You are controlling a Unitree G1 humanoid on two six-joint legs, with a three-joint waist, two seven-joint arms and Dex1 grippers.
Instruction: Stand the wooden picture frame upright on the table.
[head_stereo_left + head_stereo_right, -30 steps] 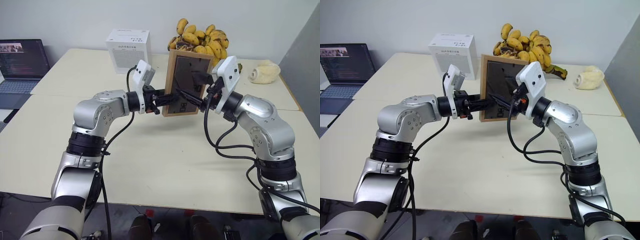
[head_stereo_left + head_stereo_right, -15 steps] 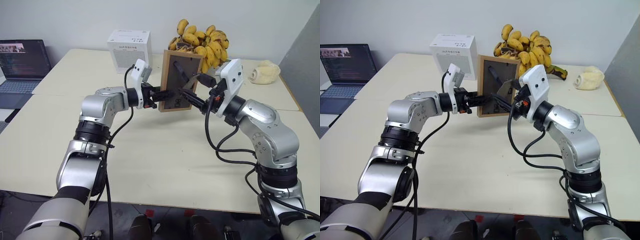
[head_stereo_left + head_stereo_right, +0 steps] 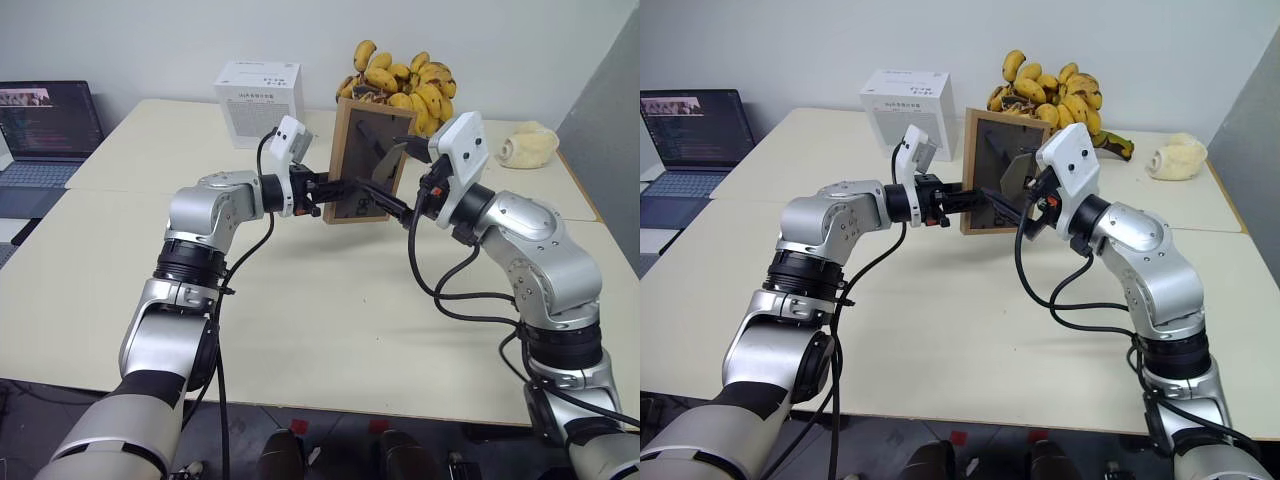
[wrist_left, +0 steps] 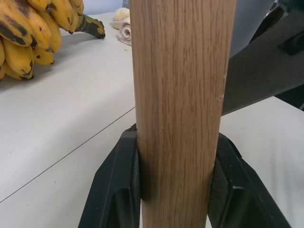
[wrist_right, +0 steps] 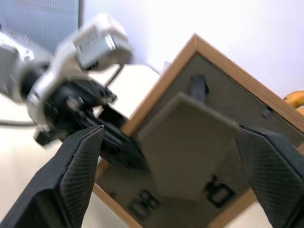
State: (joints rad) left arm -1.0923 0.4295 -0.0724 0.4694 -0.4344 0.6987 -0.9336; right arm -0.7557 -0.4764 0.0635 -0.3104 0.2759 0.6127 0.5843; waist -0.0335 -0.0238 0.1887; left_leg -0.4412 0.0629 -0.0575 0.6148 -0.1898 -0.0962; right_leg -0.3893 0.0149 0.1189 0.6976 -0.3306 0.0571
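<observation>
Since a second ago the right gripper (image 5: 166, 156) spreads open beside the folded-out stand (image 3: 1014, 172); left gripper (image 4: 175, 187) clamps the light, stiff wooden picture frame (image 3: 992, 170) edge-on.

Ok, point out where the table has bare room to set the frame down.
The widest bare stretch of the table is the near half, in front of the wooden picture frame. Another lies on the left between the white box and the laptop. The far side is crowded: the box, bananas and a cream lump.

One frame (image 3: 365, 160), one box (image 3: 257, 88), one laptop (image 3: 45, 125).
</observation>
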